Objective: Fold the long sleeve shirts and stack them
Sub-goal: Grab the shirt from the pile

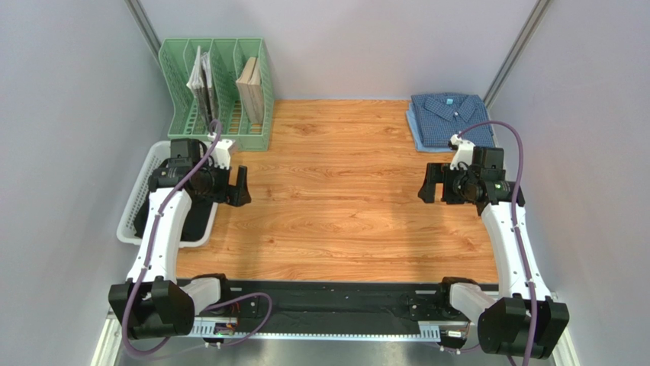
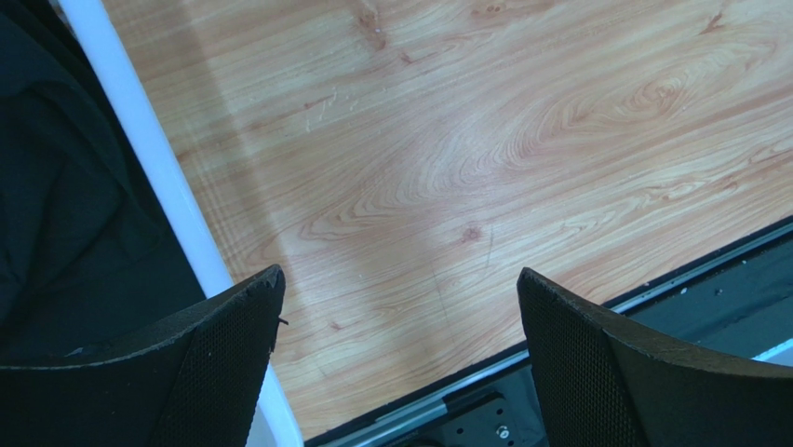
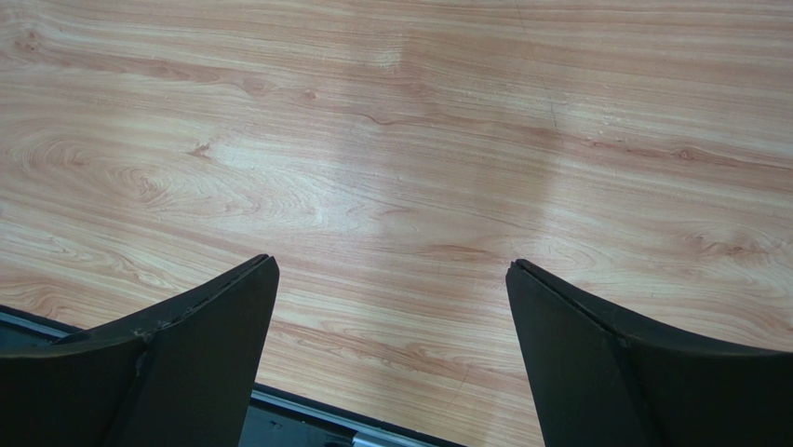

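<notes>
The blue checked shirt (image 1: 448,118) lies folded at the back right corner of the wooden table. The black shirt (image 1: 200,219) lies in the white basket (image 1: 139,200) at the left edge, mostly hidden under my left arm; it also shows in the left wrist view (image 2: 65,214). My left gripper (image 1: 241,187) is open and empty above the table, just right of the basket; its jaws stand wide apart (image 2: 398,279). My right gripper (image 1: 427,183) is open and empty above bare wood, in front of the blue shirt; it also shows in the right wrist view (image 3: 391,270).
A green file rack (image 1: 217,88) holding books stands at the back left. The basket's white rim (image 2: 154,158) runs beside my left fingers. A black rail (image 1: 336,305) lines the table's near edge. Grey walls close in on both sides.
</notes>
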